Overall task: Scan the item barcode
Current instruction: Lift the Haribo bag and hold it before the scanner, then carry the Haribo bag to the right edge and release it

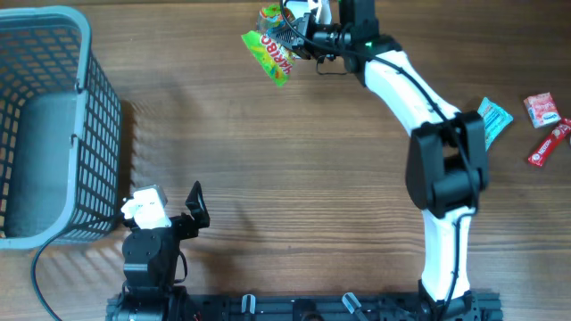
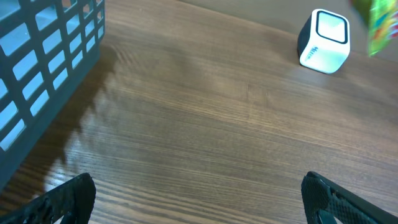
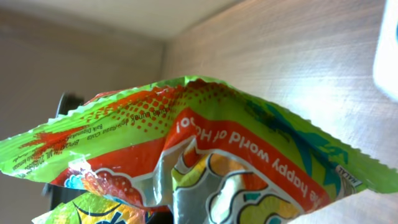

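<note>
The item is a green, orange and yellow candy bag (image 1: 270, 52). It hangs above the far middle of the table with my right gripper (image 1: 296, 37) shut on its right end. The bag (image 3: 205, 155) fills the right wrist view and hides the fingers; no barcode shows on the visible side. A white barcode scanner (image 2: 323, 40) stands on the wood, and the bag's edge (image 2: 380, 25) sits just right of it in the left wrist view. The scanner's corner (image 3: 388, 56) also shows at the right. My left gripper (image 1: 192, 209) rests open near the front left, its fingers (image 2: 68, 199) empty.
A grey plastic basket (image 1: 53, 125) takes up the left side, its wall (image 2: 43, 68) close to my left gripper. At the right edge lie a blue packet (image 1: 493, 119), a red and white packet (image 1: 542, 109) and a red bar (image 1: 549, 144).
</note>
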Robot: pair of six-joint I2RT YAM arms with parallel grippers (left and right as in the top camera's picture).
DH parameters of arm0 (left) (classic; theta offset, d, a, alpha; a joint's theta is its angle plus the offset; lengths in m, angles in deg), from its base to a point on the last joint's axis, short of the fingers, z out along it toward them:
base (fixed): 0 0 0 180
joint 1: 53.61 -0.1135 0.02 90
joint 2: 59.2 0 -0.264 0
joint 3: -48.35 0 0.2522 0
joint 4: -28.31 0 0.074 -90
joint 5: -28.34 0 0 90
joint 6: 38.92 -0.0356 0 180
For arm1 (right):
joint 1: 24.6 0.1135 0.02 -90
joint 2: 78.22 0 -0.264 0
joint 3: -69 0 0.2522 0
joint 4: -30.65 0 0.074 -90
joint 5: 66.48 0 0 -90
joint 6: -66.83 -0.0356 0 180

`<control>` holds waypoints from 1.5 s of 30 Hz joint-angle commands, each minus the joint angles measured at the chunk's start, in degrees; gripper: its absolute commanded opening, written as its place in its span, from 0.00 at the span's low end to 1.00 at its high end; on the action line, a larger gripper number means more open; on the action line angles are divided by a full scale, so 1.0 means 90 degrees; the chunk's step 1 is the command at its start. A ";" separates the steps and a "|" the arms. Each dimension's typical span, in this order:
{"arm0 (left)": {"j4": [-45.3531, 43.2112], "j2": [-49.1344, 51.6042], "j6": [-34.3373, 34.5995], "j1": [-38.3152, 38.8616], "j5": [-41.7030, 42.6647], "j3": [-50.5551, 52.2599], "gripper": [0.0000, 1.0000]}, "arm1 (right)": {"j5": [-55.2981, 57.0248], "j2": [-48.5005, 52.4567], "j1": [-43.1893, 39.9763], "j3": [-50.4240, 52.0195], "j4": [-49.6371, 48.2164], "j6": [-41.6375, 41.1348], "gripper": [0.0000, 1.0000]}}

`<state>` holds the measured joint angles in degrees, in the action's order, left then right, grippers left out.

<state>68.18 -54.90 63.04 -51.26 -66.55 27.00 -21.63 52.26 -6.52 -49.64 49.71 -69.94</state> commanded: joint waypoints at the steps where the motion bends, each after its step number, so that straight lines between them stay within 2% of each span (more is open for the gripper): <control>1: 0.0010 -0.0005 0.0078 -0.0032 -0.0087 0.0010 1.00 | 0.0818 0.0651 -0.0019 -0.0624 -0.0199 -0.0789 0.05; 9: 0.0010 -0.0005 0.0078 -0.0032 -0.0087 0.0010 1.00 | 0.2222 0.1401 0.0017 -0.1826 -0.0500 -0.1960 0.05; 16: 0.0010 -0.0005 0.0078 -0.0032 -0.0087 0.0010 1.00 | 0.2472 0.1729 0.0046 -0.1860 -0.0534 -0.2523 0.05; 23: 0.0010 -0.0005 0.0078 -0.0032 -0.0087 0.0010 1.00 | 0.2280 0.1732 0.0015 -0.1906 -0.0542 -0.2820 0.05; 29: 0.0010 -0.0005 0.0078 -0.0032 -0.0087 0.0010 1.00 | 0.1066 0.1693 -0.0192 -0.2259 -0.0457 -0.2941 0.05; 31: 0.0010 -0.0005 0.0078 -0.0032 -0.0087 0.0010 1.00 | 0.0607 0.1503 -0.0386 -0.2606 0.0095 -0.2637 0.05; 32: 0.0010 -0.0005 0.0078 -0.0032 -0.0087 0.0010 1.00 | 0.0653 0.1287 -0.0532 -0.2844 0.0899 -0.2348 0.05; 34: 0.0010 -0.0005 0.0078 -0.0032 -0.0087 0.0010 1.00 | 0.0806 0.0920 -0.0780 -0.2977 0.1770 -0.1909 0.05; 35: 0.0010 -0.0005 0.0078 -0.0032 -0.0087 0.0010 1.00 | 0.1039 0.0576 -0.1037 -0.2977 0.2501 -0.1535 0.05; 39: 0.0010 -0.0005 0.0078 -0.0032 -0.0087 0.0010 1.00 | 0.1938 -0.0245 -0.1957 -0.2977 0.4335 -0.0333 0.04; 42: 0.0010 -0.0005 0.0078 -0.0032 -0.0087 0.0010 1.00 | 0.2798 -0.0512 -0.2895 -0.2977 0.5287 0.0663 0.05; 45: 0.0010 -0.0005 0.0078 -0.0032 -0.0087 0.0010 1.00 | 0.3611 -0.0260 -0.3619 -0.2929 0.5739 0.1207 0.05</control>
<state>68.20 -54.86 63.26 -51.26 -66.57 27.00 0.97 48.63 -34.21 -75.52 99.10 -68.51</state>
